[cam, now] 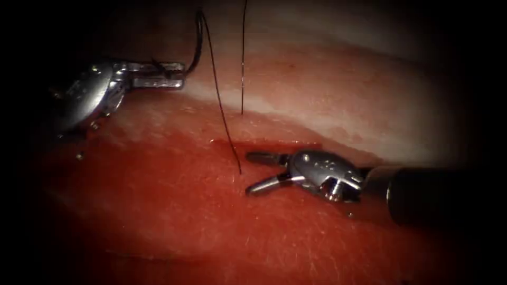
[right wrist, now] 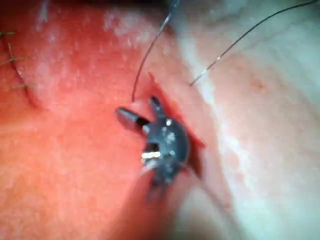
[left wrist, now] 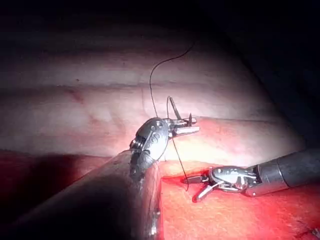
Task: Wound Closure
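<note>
The left tool reaches in level from the left, up over the pale band of tissue, its jaws pressed together on the curved needle. A dark curved piece at those jaws is the needle. From the needle's far end, above the jaws, the thread drops in a slant to the red surface and enters it just left of the right tool. A second strand hangs straight down to the pale edge a little further right.

The right tool lies low along the cut, coming from the right, its jaws spread wide and holding nothing.

The left wrist view shows the thread looping above the left tool. The right wrist view shows old stitches well away from the spread right tool.
</note>
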